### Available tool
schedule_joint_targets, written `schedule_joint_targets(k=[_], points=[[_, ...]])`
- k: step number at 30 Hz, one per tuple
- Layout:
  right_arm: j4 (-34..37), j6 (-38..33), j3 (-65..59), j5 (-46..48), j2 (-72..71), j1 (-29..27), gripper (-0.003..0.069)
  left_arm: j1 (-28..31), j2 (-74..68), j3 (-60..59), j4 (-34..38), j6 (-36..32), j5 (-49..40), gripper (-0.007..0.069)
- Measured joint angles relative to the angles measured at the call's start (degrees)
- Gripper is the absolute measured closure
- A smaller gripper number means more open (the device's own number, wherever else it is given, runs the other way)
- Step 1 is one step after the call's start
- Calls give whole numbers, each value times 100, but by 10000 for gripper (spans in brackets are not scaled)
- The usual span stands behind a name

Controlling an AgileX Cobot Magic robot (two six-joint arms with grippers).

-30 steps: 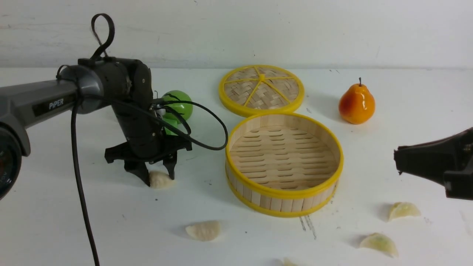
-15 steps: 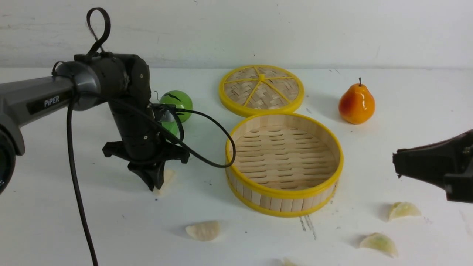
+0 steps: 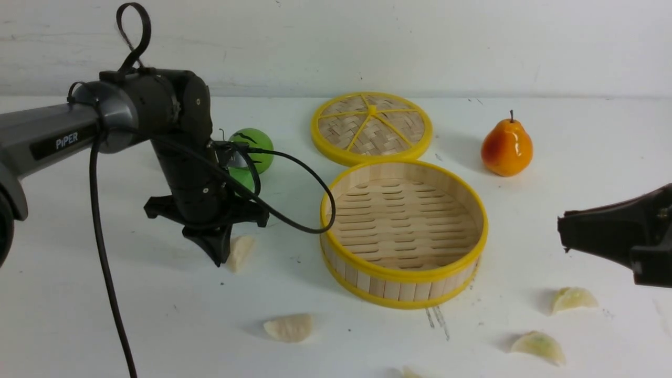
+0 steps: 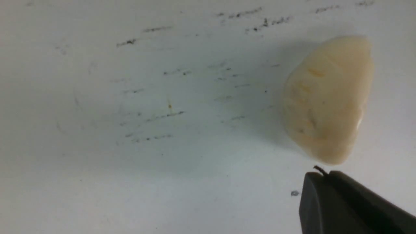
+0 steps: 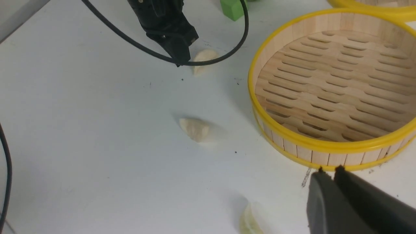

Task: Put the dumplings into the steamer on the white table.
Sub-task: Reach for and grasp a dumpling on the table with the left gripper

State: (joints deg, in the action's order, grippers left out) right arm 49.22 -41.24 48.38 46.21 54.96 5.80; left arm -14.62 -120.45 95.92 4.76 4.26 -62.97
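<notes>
Front view, and the wide white table (image 3: pixel 79 325) carries everything. The big round bamboo steamer with yellow rims (image 3: pixel 404 273) sits mid-table with its slatted floor bare: no dumpling in it yet. Towards the table's left edge, the black left gripper (image 3: pixel 219 256) points down at the surface, and here's the change. A second ago its jaws stood wide astride the small cream crescent dumpling (image 3: pixel 240 252); now they have snapped together to one point with nothing between them. The dumpling has squirted out! It seems turned round and lying flat on the steamer side of the tips, just beside them. Left wrist view shows it whole, beyond the closed tip, and I can't tell whether they touch. That looks like a missed grab, so this pick likely needs a reopen and a fresh approach. Over by the right edge, the black right gripper (image 3: pixel 564 231) hangs above the table, pinched together and empty. Four more pale dumplings (image 3: pixel 289 327) lie along the near edge.
</notes>
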Motion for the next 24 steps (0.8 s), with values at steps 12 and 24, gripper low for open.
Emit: schedule_joint_targets(k=[12, 24], points=[[0, 0, 0, 0, 0, 0, 617, 0, -23, 0, 37, 167, 666, 29], [-18, 0, 0, -49, 0, 0, 608, 0, -333, 0, 255, 318, 754, 377]])
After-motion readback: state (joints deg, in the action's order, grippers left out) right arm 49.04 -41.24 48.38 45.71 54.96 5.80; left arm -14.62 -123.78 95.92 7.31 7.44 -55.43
